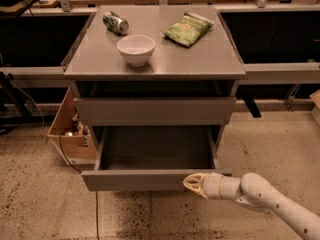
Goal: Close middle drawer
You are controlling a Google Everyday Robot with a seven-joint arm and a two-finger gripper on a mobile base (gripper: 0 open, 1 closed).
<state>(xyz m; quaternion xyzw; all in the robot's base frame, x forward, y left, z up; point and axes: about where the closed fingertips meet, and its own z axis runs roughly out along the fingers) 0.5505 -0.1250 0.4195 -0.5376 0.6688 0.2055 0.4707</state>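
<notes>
The middle drawer (150, 180) is pulled far out of the grey cabinet, and its grey inside is bare. Its plain flat front faces me low in the view. Above it sits the taller upper drawer front (155, 110), pushed in. The lowest drawer front is hidden under the open drawer. My gripper (192, 182) comes in from the lower right on a white arm. Its tan fingertips are together, pointing left. They lie at the right part of the middle drawer's front, touching or very close to it. It holds nothing.
On the cabinet top (200, 59) stand a white bowl (136, 49), a lying can (115, 23) and a green chip bag (188, 29). A wooden crate (70, 134) with cables sits on the floor left of the cabinet. Dark shelving runs behind.
</notes>
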